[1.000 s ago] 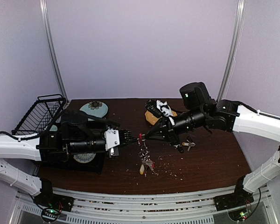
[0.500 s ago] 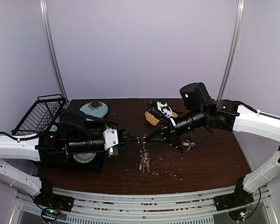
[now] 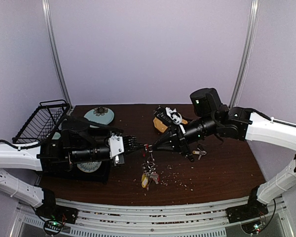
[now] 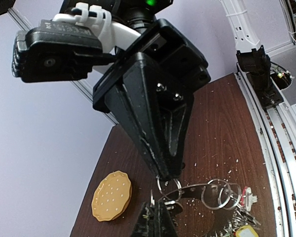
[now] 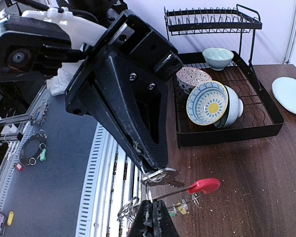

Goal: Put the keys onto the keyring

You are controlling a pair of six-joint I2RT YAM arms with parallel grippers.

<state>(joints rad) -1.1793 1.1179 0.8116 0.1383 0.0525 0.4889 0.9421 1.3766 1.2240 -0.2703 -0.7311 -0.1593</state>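
Note:
The keyring [image 3: 148, 160] hangs as a silvery chain between both grippers above the dark table, with coloured tags [image 3: 146, 178] at its low end. My left gripper [image 3: 136, 146] is shut on a silver key [image 5: 163, 176] that sits at a ring. My right gripper [image 3: 156, 143] is shut on a thin ring of the keyring [image 5: 164, 195], tip to tip with the left. The red section [image 5: 203, 185] sticks out beside them. Linked rings [image 4: 218, 192] trail right in the left wrist view. Loose keys [image 3: 198, 153] lie on the table under the right arm.
A black dish rack [image 3: 39, 121] holding bowls [image 5: 212, 101] stands at the back left. A pale blue plate [image 3: 99, 115] lies behind the left arm. A yellow plate [image 3: 161, 127] with pale dots sits at the back middle. Crumbs dot the table [image 3: 222, 173].
The hanging chain and its tags have swung a little to the left and hang lower. Both grippers stay tip to tip, almost unmoved.

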